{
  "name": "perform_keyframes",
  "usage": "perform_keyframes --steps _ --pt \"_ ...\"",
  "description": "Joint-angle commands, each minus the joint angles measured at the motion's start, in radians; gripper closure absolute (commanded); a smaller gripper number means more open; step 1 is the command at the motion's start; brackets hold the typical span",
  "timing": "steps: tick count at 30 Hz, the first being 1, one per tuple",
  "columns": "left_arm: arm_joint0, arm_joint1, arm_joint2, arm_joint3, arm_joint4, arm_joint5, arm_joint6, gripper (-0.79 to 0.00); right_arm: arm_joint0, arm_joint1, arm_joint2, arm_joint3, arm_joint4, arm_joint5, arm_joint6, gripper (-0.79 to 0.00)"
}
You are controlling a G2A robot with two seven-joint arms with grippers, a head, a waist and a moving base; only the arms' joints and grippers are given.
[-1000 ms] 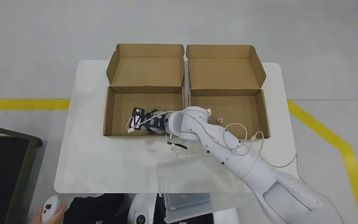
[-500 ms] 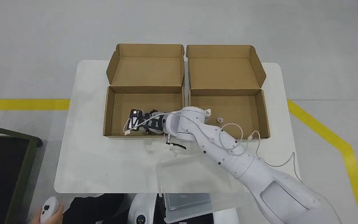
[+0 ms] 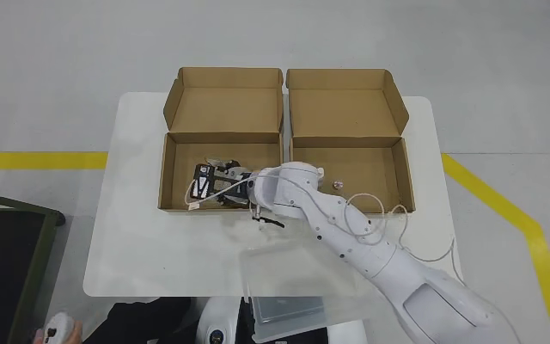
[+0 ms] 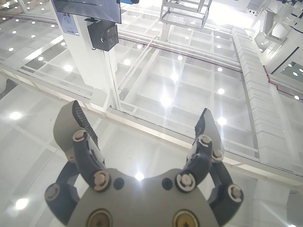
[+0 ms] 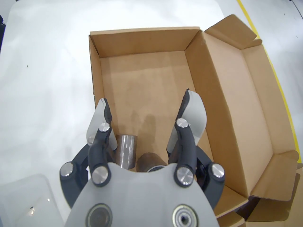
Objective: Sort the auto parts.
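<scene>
Right hand, spread wide and gripping nothing, is hovering high over the left cardboard box above a metal cylinder; left hand is likewise gaping, empty.

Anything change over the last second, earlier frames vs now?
The right gripper slid slightly farther across the left box, toward its outer side wall. It is open now, above a metal cylinder on the box floor; whether it let anything go can't be made out. Both boxes and the small part in the right box stayed put.
</scene>
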Motion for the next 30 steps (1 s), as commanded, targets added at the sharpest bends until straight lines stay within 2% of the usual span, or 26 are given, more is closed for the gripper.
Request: perform_keyframes --steps 1,7,11,14,24,30 --pt "0.0 0.0 0.0 0.0 0.0 0.0 0.0 -0.785 -0.018 0.006 0.019 -0.037 0.003 -0.004 -0.003 -0.579" --pt "0.0 0.0 0.0 0.0 0.0 0.0 0.0 -0.785 -0.101 0.032 0.09 -0.159 0.028 -0.032 -0.012 -0.6" --pt "0.0 0.0 0.0 0.0 0.0 0.0 0.0 -0.785 -0.176 0.054 0.149 -0.251 0.046 -0.056 -0.019 -0.643" --pt "0.0 0.0 0.0 0.0 0.0 0.0 0.0 -0.785 -0.239 0.072 0.193 -0.321 0.05 -0.076 -0.015 -0.779" --pt "0.0 0.0 0.0 0.0 0.0 0.0 0.0 -0.785 -0.425 0.129 0.392 -0.506 0.047 -0.122 -0.03 -0.785" --pt "0.0 0.0 0.0 0.0 0.0 0.0 0.0 -0.785 -0.541 0.162 0.558 -0.561 0.052 -0.145 -0.104 -0.785"
